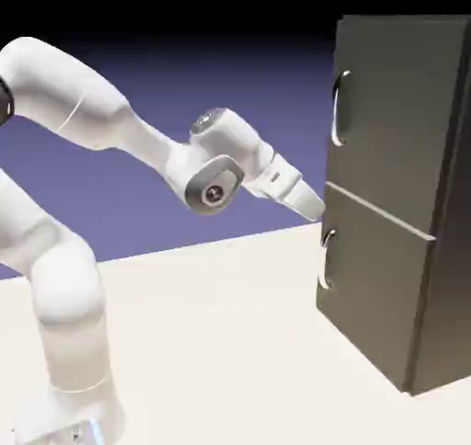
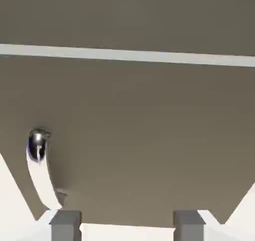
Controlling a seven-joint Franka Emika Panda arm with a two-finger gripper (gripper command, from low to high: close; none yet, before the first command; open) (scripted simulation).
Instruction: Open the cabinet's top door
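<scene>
The dark grey-brown cabinet (image 1: pixel 448 250) stands at the exterior view's right. Its top door (image 1: pixel 397 112) is shut, with a curved silver handle (image 1: pixel 338 108) near its left edge. My gripper (image 1: pixel 317 210) hovers just left of the cabinet front, at the level of the seam between the two doors and below that handle. In the hand view the gripper (image 2: pixel 127 228) is open with nothing between its grey fingertips (image 2: pixel 64 225). A pale seam (image 2: pixel 127 55) crosses the cabinet face, and the top door (image 2: pixel 127 16) lies above it.
The shorter lower door (image 1: pixel 373 291) carries its own silver handle (image 1: pixel 325 259), which shows at the hand view's lower left as a curved bar (image 2: pixel 39 173). The cream table (image 1: pixel 230 342) runs under the arm up to the cabinet's foot.
</scene>
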